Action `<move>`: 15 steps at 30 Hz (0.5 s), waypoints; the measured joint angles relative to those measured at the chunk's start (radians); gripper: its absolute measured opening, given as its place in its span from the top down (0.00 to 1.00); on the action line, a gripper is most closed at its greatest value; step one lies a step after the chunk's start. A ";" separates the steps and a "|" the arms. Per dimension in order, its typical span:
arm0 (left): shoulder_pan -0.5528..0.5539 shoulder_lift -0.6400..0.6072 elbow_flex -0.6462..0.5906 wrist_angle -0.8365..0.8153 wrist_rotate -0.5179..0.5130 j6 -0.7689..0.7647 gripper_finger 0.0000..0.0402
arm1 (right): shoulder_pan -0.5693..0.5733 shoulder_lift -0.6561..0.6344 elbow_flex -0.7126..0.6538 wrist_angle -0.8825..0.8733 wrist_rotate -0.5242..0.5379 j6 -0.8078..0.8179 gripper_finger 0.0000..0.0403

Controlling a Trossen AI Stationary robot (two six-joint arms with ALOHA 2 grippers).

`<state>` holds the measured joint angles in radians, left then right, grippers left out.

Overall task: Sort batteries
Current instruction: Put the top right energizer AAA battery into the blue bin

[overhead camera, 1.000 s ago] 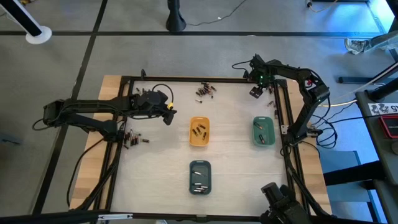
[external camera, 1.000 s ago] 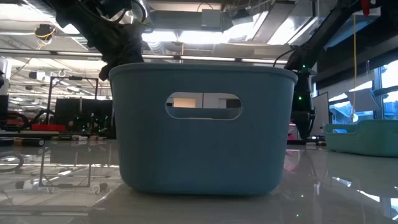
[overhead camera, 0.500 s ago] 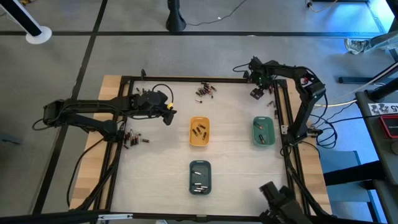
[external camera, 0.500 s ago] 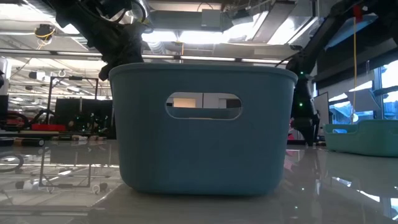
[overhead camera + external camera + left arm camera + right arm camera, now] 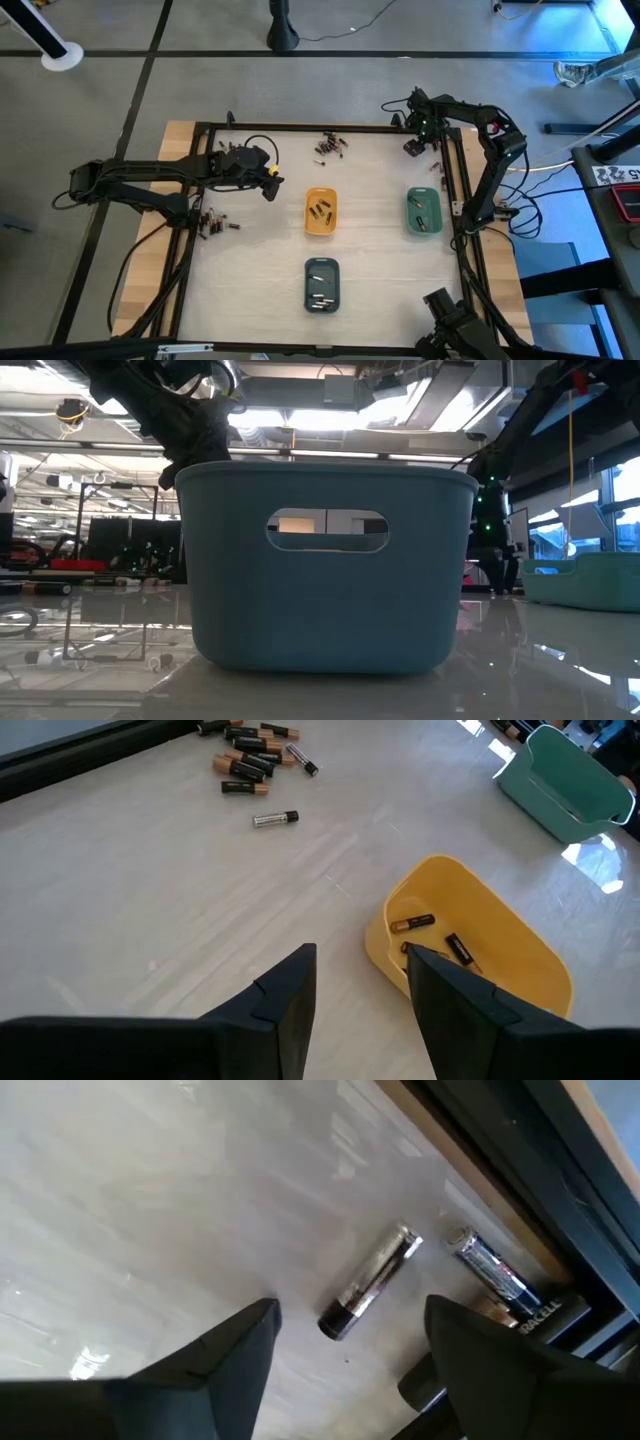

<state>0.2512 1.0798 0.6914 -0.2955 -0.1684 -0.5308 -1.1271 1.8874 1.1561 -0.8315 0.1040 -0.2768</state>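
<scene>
Since a second earlier, the right gripper had lowered slightly toward the table. One silvery battery lay on the table between its parted, empty fingers, with 3 more cells just beside the black frame rail. Near the orange tray, the left gripper hovered half open, holding nothing.

I count three trays: one orange tray, one green tray, one slate-blue tray; two arms; the loose batteries lie too small to count.
</scene>
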 joint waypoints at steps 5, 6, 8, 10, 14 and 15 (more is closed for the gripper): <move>0.000 0.000 0.000 0.000 0.000 -0.005 0.63 | 0.000 0.000 -0.002 0.005 -0.024 0.081 0.49; 0.000 0.000 0.000 0.000 0.000 -0.005 0.63 | 0.000 0.000 -0.002 0.008 -0.037 0.106 0.51; 0.000 0.000 0.000 0.000 0.000 -0.005 0.63 | 0.000 0.001 -0.003 0.015 -0.065 0.167 0.56; 0.000 0.000 0.000 0.000 0.000 -0.005 0.63 | 0.000 0.001 -0.004 0.019 -0.086 0.219 0.60; 0.000 0.000 0.000 0.000 0.000 -0.005 0.63 | 0.000 0.001 -0.003 0.017 -0.108 0.258 0.65; 0.000 0.000 0.000 0.000 0.000 -0.005 0.63 | -0.001 0.001 -0.002 0.015 -0.111 0.256 0.66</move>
<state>0.2512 1.0800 0.6914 -0.2955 -0.1684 -0.5358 -1.1278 1.8885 1.1538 -0.8167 -0.0067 -0.0205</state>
